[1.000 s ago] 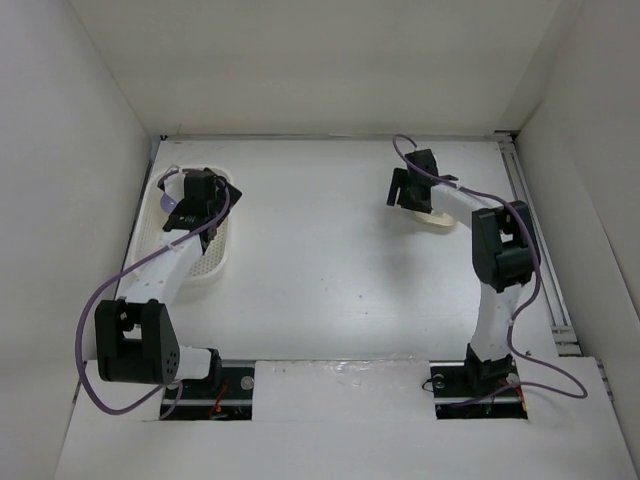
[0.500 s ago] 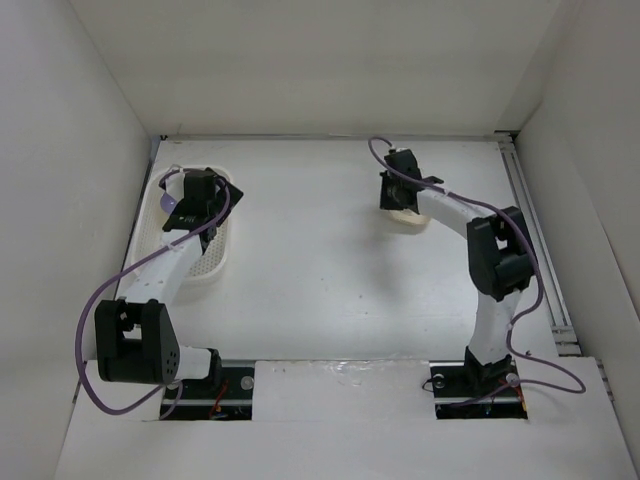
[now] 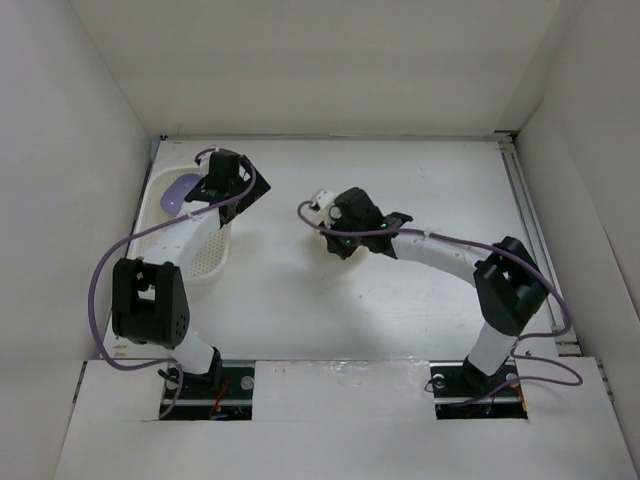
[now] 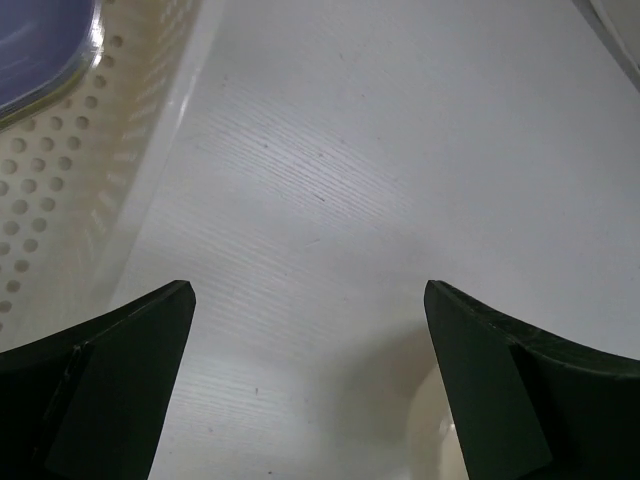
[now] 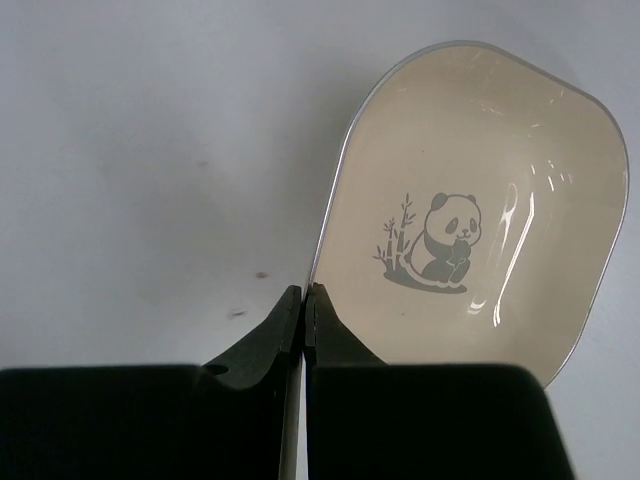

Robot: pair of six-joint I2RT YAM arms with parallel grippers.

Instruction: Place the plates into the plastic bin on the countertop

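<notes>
Pinching the cream plate (image 5: 470, 210) rim, apparently, right fingers (image 5: 303, 300) clenched; left fingers (image 4: 310, 370) spread wide.

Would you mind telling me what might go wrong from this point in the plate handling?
1. The right claw pinches only the rim of the cream rounded-square panda plate; it may slip or tilt.
2. The open left claw hangs beside the cream perforated plastic bin, so the arms might collide.
3. The lavender plate occupies the bin's far end.

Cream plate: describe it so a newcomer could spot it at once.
On the white countertop, follow the right arm to its gripper near the middle. The cream plate is pinched there by its rim; unlike the lavender plate in the bin, it shows a panda.
</notes>
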